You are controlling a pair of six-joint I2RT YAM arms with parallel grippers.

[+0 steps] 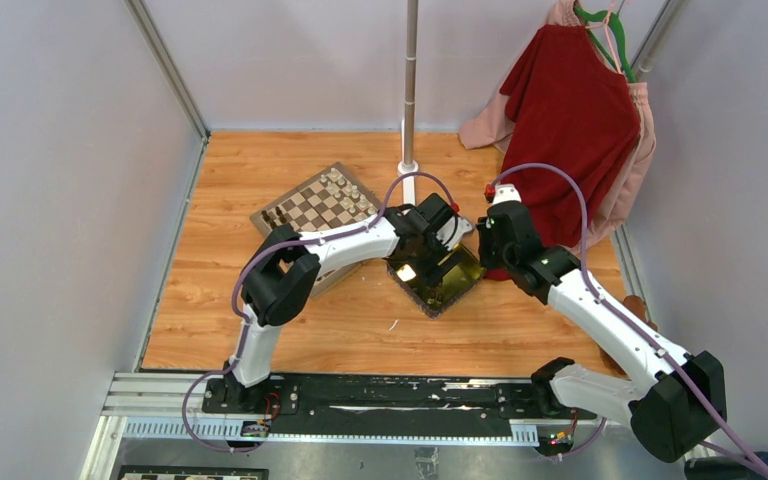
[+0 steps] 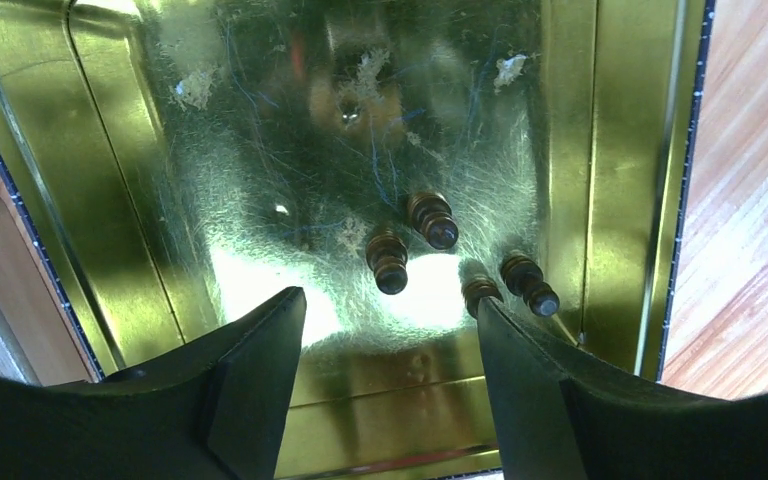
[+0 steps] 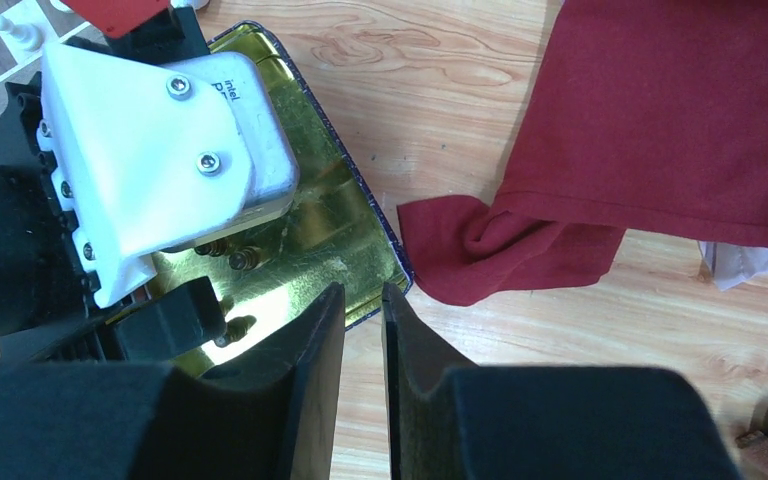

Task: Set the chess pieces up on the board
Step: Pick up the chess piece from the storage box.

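1. The left gripper hangs with its jaws spread wide and nothing between them, pointing down into a shiny yellow tray.
2. Four dark brown chess pieces sit on the tray's scratched, mirror-bright floor just beyond the jaws. Two are close together near the middle and two are side by side next to the right-hand wall. Each is a tiny turned figure with a ringed stem and a rounded knob. Whether they stand or lie cannot be told.
3. The right gripper has its jaws only a slit apart, gripping nothing, above the wood-grain worktop just off a corner of the tray.
4. A red garment trails onto the worktop near that gripper, right up against the tray's corner.
5. The board, checkered in light and dark brown with a pale wood rim, lies cornerwise on the worktop to the left of the tray, partly hidden behind the left arm.
6. Cream-white pieces stand in rows along the board's far right side, and a few dark pieces stand at its left corner.
7. A metal pole rises from the worktop just beyond the board's right corner.
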